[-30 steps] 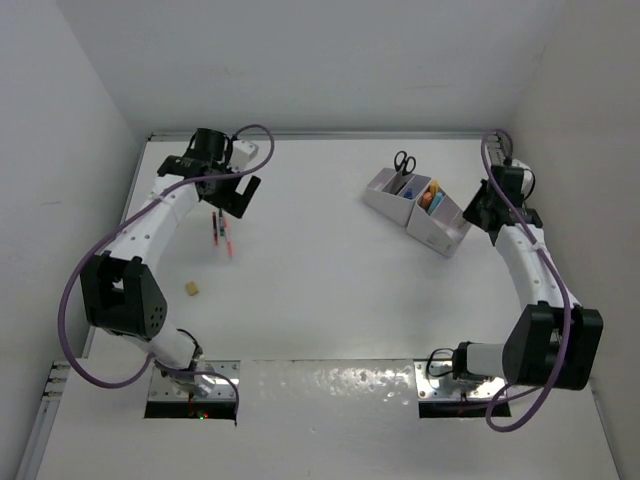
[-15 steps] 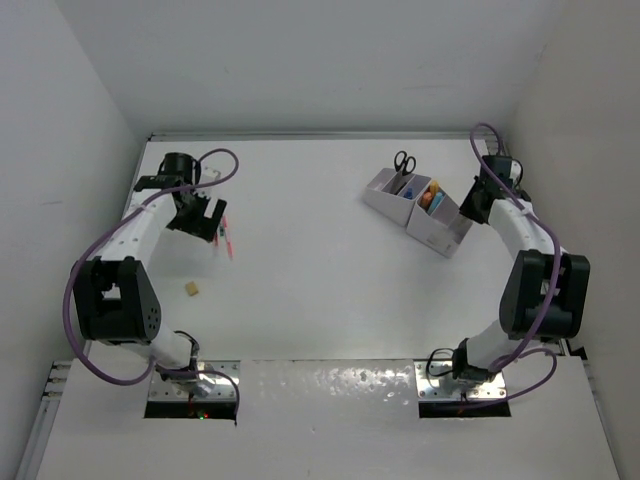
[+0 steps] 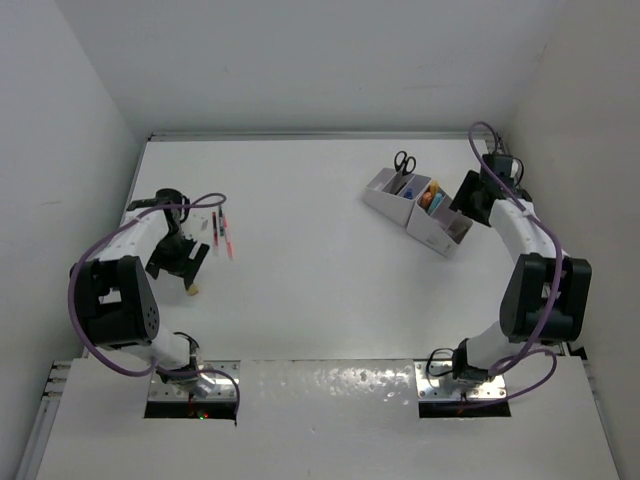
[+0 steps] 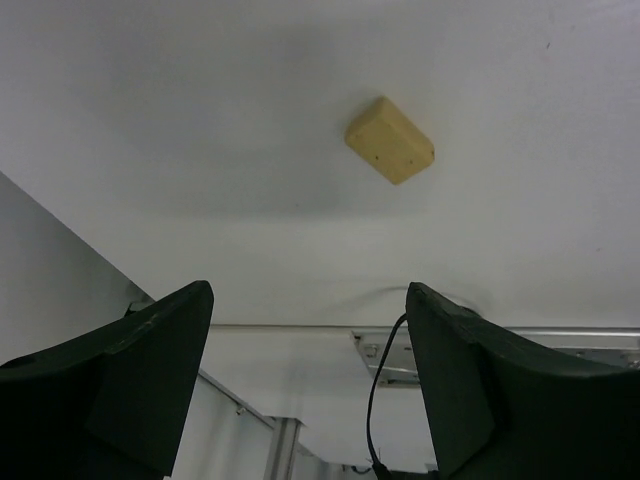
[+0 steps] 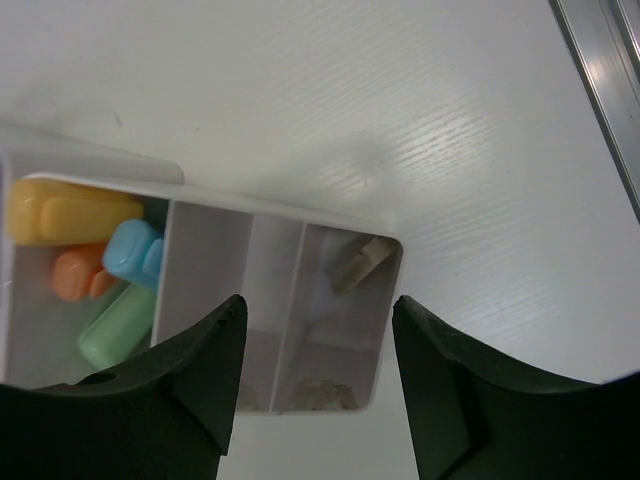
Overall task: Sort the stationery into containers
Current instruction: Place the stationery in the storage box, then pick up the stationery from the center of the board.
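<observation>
Left side: left fingers are spread wide, holding nothing and touching nothing. They hang low over the desk near its left edge. A tan eraser lies flat on the desk just ahead of the gap, apart from both tips. In the overhead view the arm hides part of it. Two thin red pens lie side by side on the desk just beyond.

Right of centre: a white organiser sits at a slant towards the far right corner. Black-handled scissors stand in one of its left-hand compartments.

Right side: right fingers are well parted, gripping nothing, poised over the organiser's end compartments. Yellow, orange, blue and green pieces crowd one compartment. The frame edge and a finger cut them off, so their kinds are unclear. A second tan eraser leans in the corner of the end compartment. A speckled patch near the lower rim is too blurred to tell.
</observation>
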### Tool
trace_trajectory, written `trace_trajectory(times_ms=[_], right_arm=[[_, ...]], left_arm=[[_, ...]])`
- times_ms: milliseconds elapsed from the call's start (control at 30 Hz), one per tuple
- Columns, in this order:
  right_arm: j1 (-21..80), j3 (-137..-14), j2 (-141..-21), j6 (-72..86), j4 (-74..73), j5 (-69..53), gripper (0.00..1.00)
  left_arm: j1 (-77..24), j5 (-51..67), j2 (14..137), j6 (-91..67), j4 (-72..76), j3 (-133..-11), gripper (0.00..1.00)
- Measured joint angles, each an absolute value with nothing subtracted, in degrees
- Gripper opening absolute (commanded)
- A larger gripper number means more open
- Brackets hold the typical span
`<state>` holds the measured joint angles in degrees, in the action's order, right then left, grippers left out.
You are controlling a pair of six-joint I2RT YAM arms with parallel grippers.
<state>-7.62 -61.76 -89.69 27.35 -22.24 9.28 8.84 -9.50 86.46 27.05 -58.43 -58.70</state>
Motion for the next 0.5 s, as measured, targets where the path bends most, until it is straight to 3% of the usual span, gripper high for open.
trace_trajectory(times_ms=[200,500], right_arm=[[-2.83,-61.95,-83.79,25.98,-21.93,8.58,0.58],[5.72,-68.88,-82.54,22.87,-24.69,8.82,0.58]], left_arm=[[10.92,-9.69,86.46,28.34,-60.03,-55.0,0.7],[13.34,-6.09,86.46,29.82,-59.42,-53.15,0.72]])
